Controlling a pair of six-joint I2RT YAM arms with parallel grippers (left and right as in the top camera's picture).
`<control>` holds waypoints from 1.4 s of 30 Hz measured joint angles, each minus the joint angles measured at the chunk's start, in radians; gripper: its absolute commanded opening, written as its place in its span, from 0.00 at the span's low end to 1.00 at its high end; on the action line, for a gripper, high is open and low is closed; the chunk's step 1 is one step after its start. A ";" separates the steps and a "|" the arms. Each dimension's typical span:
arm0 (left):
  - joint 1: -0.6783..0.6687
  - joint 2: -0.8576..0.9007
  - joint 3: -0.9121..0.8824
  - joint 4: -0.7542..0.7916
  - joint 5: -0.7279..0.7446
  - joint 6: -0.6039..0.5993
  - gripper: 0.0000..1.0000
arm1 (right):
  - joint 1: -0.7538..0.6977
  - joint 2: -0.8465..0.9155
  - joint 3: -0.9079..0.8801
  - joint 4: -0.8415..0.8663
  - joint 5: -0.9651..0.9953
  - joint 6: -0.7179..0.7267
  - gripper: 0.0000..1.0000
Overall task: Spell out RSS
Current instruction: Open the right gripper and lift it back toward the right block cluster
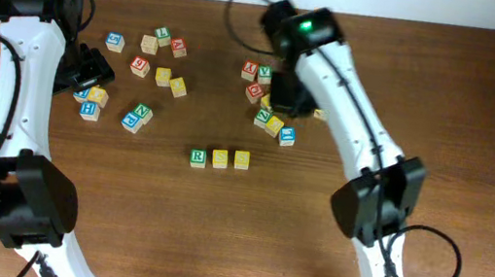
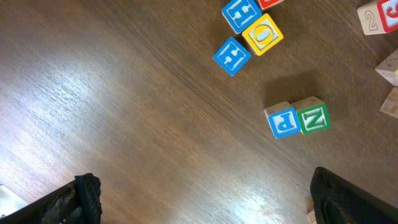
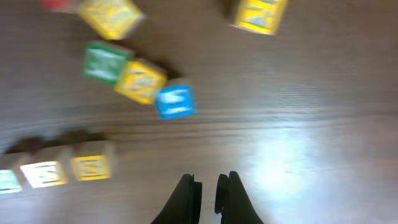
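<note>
Wooden table (image 1: pixel 243 236): R cube (image 1: pixel 198 157) and two yellow cubes (image 1: pixel 230 160) lie left of the closed, empty right gripper (image 3: pixel 208 186); left gripper (image 2: pixel 205 186) open.

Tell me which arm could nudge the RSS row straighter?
Probably right: the right gripper hovers nearer the RSS row, which shows in its wrist view. The left gripper sits farther off over other cubes.

It looked like a robotics lab bench to me: a bare dark wooden table (image 1: pixel 212 241) against a plain pale wall (image 1: pixel 444 6), black cables (image 1: pixel 439 254) trailing across it, toy alphabet cubes (image 1: pixel 149 43) scattered between my two white arms.
</note>
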State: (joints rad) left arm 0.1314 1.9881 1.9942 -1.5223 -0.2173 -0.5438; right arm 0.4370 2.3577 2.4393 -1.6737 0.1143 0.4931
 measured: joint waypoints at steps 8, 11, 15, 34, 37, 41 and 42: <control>0.000 0.000 0.000 0.000 0.000 0.000 0.99 | -0.144 -0.003 -0.003 -0.020 -0.025 -0.033 0.04; 0.000 0.000 0.000 0.000 0.000 0.000 0.99 | -0.147 -0.035 -0.011 -0.021 -0.026 -0.040 0.04; 0.000 0.000 0.000 0.000 0.000 0.000 0.99 | -0.141 -0.237 -0.078 -0.019 -0.026 -0.074 0.04; -0.040 0.000 -0.004 0.007 0.392 0.051 0.99 | -0.141 -0.584 -0.739 0.351 0.019 -0.097 0.27; -0.126 0.000 -0.074 0.047 0.340 0.066 0.99 | -0.141 -0.584 -0.739 0.388 0.003 -0.095 0.61; -0.242 0.000 -0.209 0.155 0.237 0.073 0.84 | -0.141 -0.584 -0.739 0.389 -0.018 -0.100 0.49; -0.264 0.000 -0.237 0.177 0.204 0.074 0.65 | -0.141 -0.584 -0.739 0.390 -0.022 -0.098 0.38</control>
State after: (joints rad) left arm -0.1329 1.9881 1.7569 -1.3453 -0.0132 -0.4698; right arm 0.2962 1.7741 1.7000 -1.2839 0.0921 0.3950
